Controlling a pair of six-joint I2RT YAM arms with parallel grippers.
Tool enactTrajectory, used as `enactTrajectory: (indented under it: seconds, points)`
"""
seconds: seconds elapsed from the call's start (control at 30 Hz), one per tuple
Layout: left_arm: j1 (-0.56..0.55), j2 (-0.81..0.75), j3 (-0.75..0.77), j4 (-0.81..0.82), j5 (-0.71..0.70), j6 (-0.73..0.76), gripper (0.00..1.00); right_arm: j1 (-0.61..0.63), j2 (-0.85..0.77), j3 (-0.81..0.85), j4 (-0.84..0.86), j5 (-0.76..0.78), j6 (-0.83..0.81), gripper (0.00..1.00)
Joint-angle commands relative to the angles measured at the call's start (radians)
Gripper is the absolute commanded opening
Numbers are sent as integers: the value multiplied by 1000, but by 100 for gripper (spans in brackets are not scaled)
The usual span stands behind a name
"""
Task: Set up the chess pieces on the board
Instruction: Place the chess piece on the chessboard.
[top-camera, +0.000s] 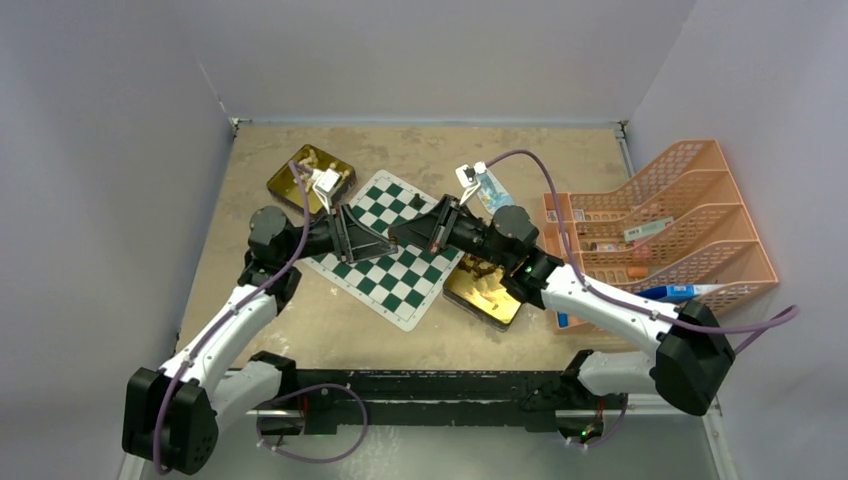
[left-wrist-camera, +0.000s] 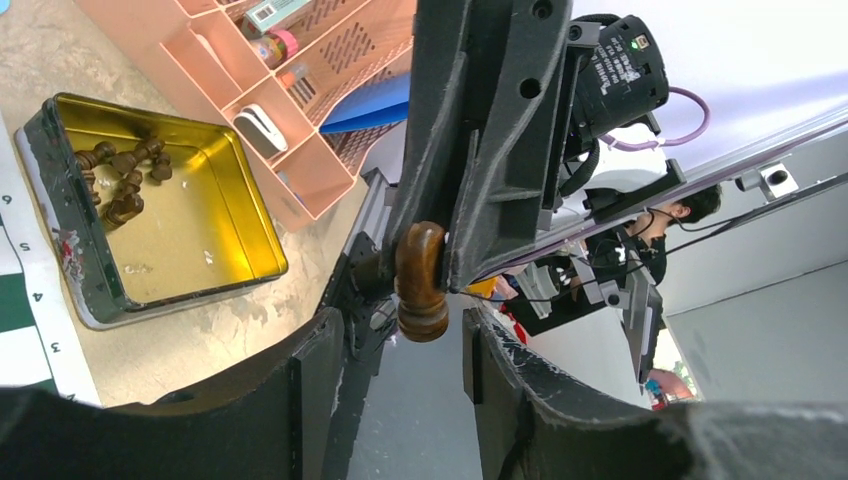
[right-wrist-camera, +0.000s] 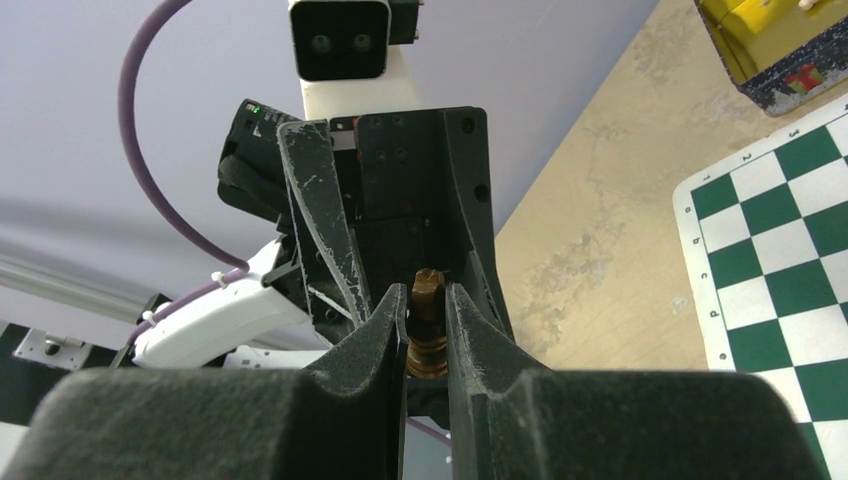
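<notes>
My right gripper (top-camera: 408, 236) is shut on a dark brown chess piece (right-wrist-camera: 427, 325) and holds it level above the green-and-white board (top-camera: 398, 282). My left gripper (top-camera: 375, 243) faces it, open. In the left wrist view the piece (left-wrist-camera: 421, 282) sticks out of the right fingers, its base in the gap between my left fingertips (left-wrist-camera: 318, 345), touching neither. Several dark brown pieces (left-wrist-camera: 120, 180) lie in a gold tin (left-wrist-camera: 215, 235) beside the board's border (left-wrist-camera: 25, 300). The board also shows in the right wrist view (right-wrist-camera: 780, 250).
A second gold tin (top-camera: 300, 180) holding cream pieces sits at the board's far left corner. The tin of dark pieces (top-camera: 484, 292) lies right of the board. An orange stacked tray rack (top-camera: 690, 215) with small items stands at the right. Grey walls enclose the table.
</notes>
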Motion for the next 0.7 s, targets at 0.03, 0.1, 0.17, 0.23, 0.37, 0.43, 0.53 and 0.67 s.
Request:
enactTrajectory:
  seconds: [0.03,0.1,0.17,0.23,0.37,0.43,0.53,0.67]
  points:
    - [-3,-31,0,84,4,5,41,11,-7,23,74,-20,11,18]
    - [-3,-32,0,85,-3,13,35,13,-5,22,76,-26,9,18]
    - [-3,-32,0,88,-5,26,27,14,-7,18,76,-31,12,18]
    - [-3,-34,0,87,-5,42,21,14,-11,14,74,-29,12,18]
    - [-3,-49,5,57,-4,102,7,14,-12,20,56,-44,-8,19]
    - [-3,-62,16,-1,7,179,2,14,-11,30,20,-57,-52,22]
    - [-3,-81,85,-238,-1,426,0,14,-13,58,-85,-74,-153,29]
    - [-3,-90,156,-480,-31,705,0,14,-34,130,-287,-60,-294,35]
